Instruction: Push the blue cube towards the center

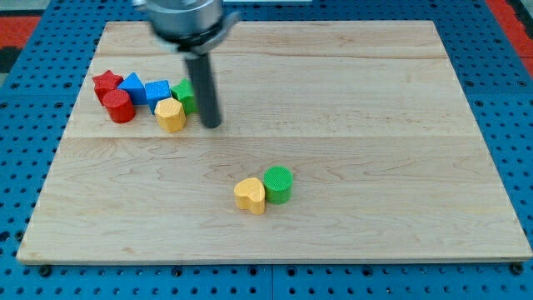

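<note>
The blue cube [156, 91] sits in a cluster at the view's upper left of the wooden board [350, 167]. Around it are a blue triangular block [132, 87] and a red star [107, 82] on its left, a red cylinder [119, 107] lower left, a yellow hexagonal block [171, 115] just below it, and a green block [185, 94] on its right. My tip [211, 125] rests on the board right of the cluster. It stands just right of the green block and the yellow block, about a cube's width and a half right of the blue cube.
A yellow heart block [250, 195] and a green cylinder [278, 184] touch each other below the board's centre. Blue pegboard [33, 150] surrounds the board on all sides.
</note>
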Available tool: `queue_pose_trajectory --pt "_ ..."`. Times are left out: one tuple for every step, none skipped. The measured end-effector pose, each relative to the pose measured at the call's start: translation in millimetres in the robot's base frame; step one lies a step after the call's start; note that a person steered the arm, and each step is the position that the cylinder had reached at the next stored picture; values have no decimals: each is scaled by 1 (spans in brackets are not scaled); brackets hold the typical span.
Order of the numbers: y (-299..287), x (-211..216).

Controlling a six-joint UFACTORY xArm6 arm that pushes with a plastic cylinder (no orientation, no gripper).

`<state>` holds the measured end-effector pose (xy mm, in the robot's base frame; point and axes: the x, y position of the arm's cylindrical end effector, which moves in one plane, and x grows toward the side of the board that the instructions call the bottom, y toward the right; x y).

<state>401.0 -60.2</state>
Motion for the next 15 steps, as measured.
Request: queue_pose_trajectory --pt "2 34" --pt "-5 -23" --pt "-49 -86" --pt "-130 -98" --pt "-188 -117" --pt "-176 -83" --pt "-166 -55" --pt "-131 -37" --pt "-40 -19" --pt "-21 19" --pt "-37 19" --pt "-32 12" --pt "7 12" --pt "24 12" --pt "24 12"
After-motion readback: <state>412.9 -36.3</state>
